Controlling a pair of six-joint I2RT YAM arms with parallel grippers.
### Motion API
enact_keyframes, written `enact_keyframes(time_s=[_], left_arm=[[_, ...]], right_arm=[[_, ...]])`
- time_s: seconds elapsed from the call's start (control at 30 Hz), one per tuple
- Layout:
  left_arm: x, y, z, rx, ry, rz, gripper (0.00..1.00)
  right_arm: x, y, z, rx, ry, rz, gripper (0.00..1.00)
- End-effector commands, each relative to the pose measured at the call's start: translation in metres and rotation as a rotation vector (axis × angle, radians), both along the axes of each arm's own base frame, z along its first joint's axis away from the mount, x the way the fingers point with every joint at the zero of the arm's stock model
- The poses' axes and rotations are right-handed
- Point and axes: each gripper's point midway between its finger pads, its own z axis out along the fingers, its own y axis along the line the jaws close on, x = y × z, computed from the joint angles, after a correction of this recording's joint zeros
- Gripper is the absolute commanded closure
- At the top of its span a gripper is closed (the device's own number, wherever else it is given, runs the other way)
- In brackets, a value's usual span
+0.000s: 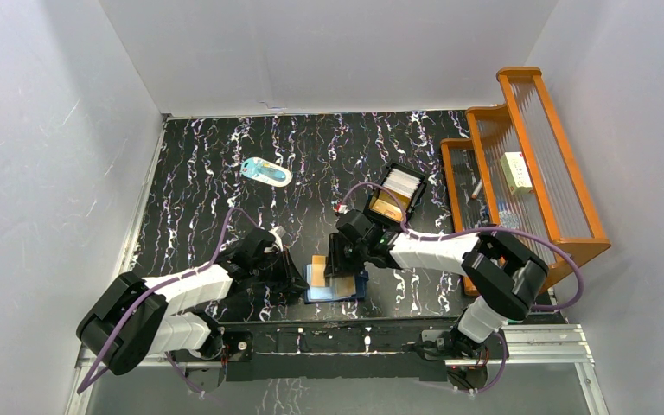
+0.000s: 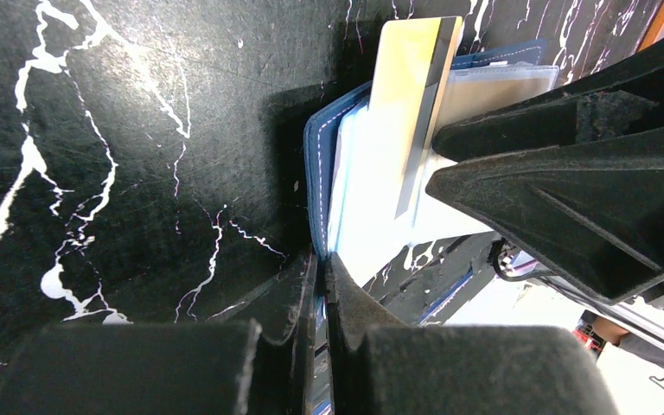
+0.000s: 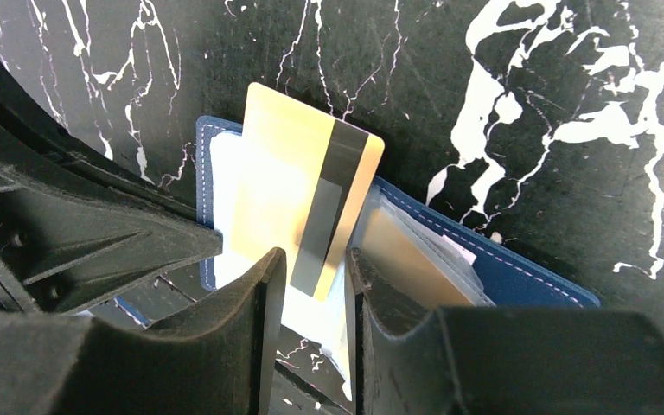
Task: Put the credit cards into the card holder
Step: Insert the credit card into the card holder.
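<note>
Navy holder [image 1: 322,290] lies open by the near edge of the desk [image 1: 199,173], about the middle. Left gripper [image 2: 320,264] is pinched tight on its edge, I think to stop it sliding. Gold card [image 3: 285,190] rests on the pale inside. Right gripper [image 3: 309,268] has its fingers a little apart over the card's end, likely to push it in. The card's long side runs front to back on the desk, with its free end toward the far edge.

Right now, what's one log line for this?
left end effector: shut on card holder | right end effector: astride golden card, grip unclear
</note>
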Motion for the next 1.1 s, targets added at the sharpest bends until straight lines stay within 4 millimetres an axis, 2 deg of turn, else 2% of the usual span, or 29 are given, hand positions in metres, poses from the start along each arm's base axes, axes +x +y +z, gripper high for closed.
enact_keyframes(time_s=[0.0, 0.17, 0.23, 0.37, 0.57, 0.63, 0.67, 0.73, 0.93, 1.07], left_arm=[[-0.002, -0.002, 0.005, -0.008, -0.012, -0.030, 1.00], [-0.003, 0.000, 0.004, 0.001, -0.018, -0.031, 1.00], [-0.002, 0.000, 0.004, 0.002, -0.020, -0.031, 1.00], [-0.002, 0.000, 0.004, 0.002, -0.024, -0.026, 1.00], [-0.001, 0.000, 0.005, 0.002, -0.023, -0.026, 1.00], [-0.001, 0.000, 0.005, 0.002, -0.023, -0.025, 1.00], [-0.001, 0.000, 0.005, 0.002, -0.023, -0.026, 1.00], [-0.001, 0.000, 0.004, 0.002, -0.023, -0.025, 1.00], [-0.001, 0.001, 0.004, 0.003, -0.024, -0.022, 1.00], [-0.001, 0.000, 0.005, 0.003, -0.028, -0.024, 1.00]], right_arm=[[0.013, -0.001, 0.024, -0.015, -0.077, -0.005, 0.61], [0.029, -0.010, 0.038, -0.037, -0.122, -0.030, 0.58], [0.040, -0.008, 0.042, -0.010, -0.149, -0.027, 0.57], [0.058, 0.010, 0.052, 0.049, -0.187, 0.015, 0.53], [0.070, 0.040, 0.044, 0.097, -0.173, 0.082, 0.48], [0.071, 0.048, 0.041, 0.119, -0.163, 0.098, 0.48], [0.070, 0.051, 0.032, 0.111, -0.143, 0.107, 0.48], [0.069, 0.054, 0.026, 0.115, -0.124, 0.124, 0.48], [0.058, 0.065, 0.024, 0.173, -0.080, 0.186, 0.53], [0.049, 0.064, 0.020, 0.200, -0.049, 0.197, 0.57]])
